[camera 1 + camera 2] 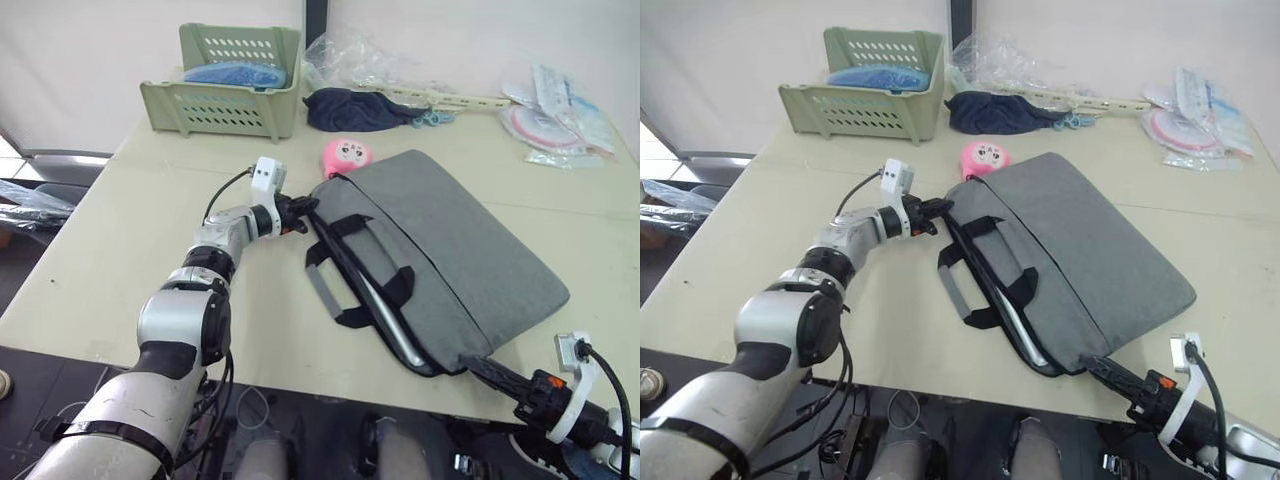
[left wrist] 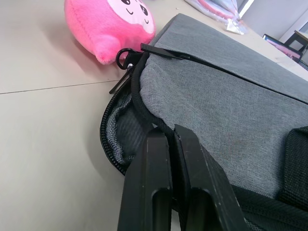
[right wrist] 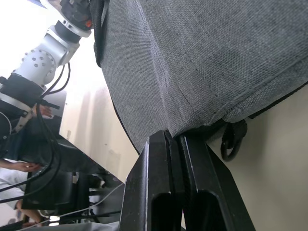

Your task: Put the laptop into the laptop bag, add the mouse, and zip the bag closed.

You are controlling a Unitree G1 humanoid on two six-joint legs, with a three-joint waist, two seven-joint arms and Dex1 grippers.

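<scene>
Our left gripper [image 1: 300,210] is pinched shut on the far corner of the laptop bag [image 1: 450,250]: in its wrist view the two black fingers [image 2: 159,192] close on the black piped edge of the mouth, just short of the zipper pull [image 2: 126,72]. Our right gripper [image 1: 1110,375] grips the near corner the same way, fingers clamped on the grey fabric beside a small black ring [image 3: 233,139].

Between those two holds the bag lies flat on the table [image 1: 130,230], its open side turned toward our left arm. The zipper gapes along that edge, so we judge closing it is the main step left. The laptop [image 1: 390,325] looks to be already inside; we see a thin silver edge with a rounded corner in the mouth, below the black handles [image 1: 365,270]. We cannot tell whether the mouse is in the bag.

The bag is grey woven cloth, softly padded, with black trim. A pink plush toy [image 1: 346,156] sits just beside its far corner, and a green basket [image 1: 225,85] stands well apart at the table's back.
</scene>
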